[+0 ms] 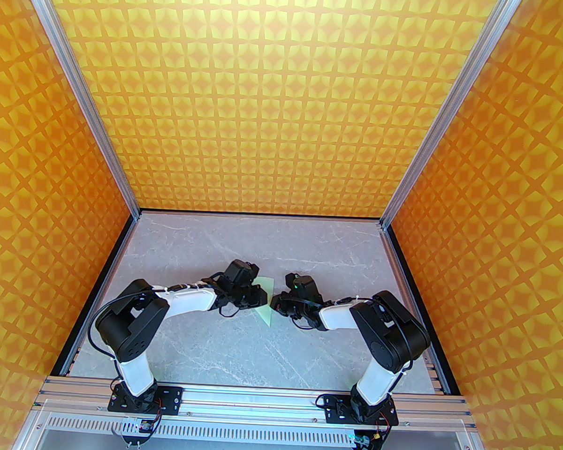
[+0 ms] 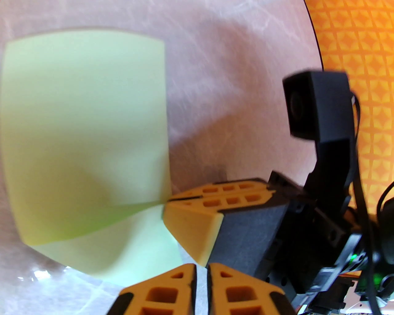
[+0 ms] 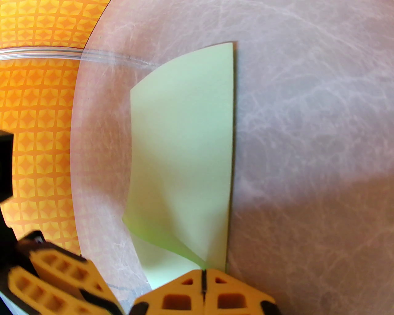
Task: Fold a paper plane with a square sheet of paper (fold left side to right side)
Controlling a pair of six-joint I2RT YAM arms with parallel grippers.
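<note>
Right hand [image 3: 203, 272]: fingertips pressed together, pinching one corner of the sheet of paper [image 3: 184, 138]. From this pinched corner the pale mint-green upper layer rises and bows clear of the layer beneath, which lies flat on the bench [image 1: 256, 354]. One long edge of the sheet runs straight along the surface.

Left hand [image 2: 201, 270]: fingers set narrow, with a thin slit between them through which the bench shows; nothing is held. It hovers just beside the right hand's fingertips, near the sheet's edge.

In the top view the two hands meet tip to tip near the middle of the bench, and the sheet lies between and partly under them, so that much of it is covered by the left wrist.

The bench is grey, veined like marble. Orange-and-yellow patterned walls [image 1: 269, 101] enclose it on three sides, joined by aluminium posts [image 1: 82, 91]. Both arm bases are bolted to an aluminium rail [image 1: 253, 398] at the near edge.
</note>
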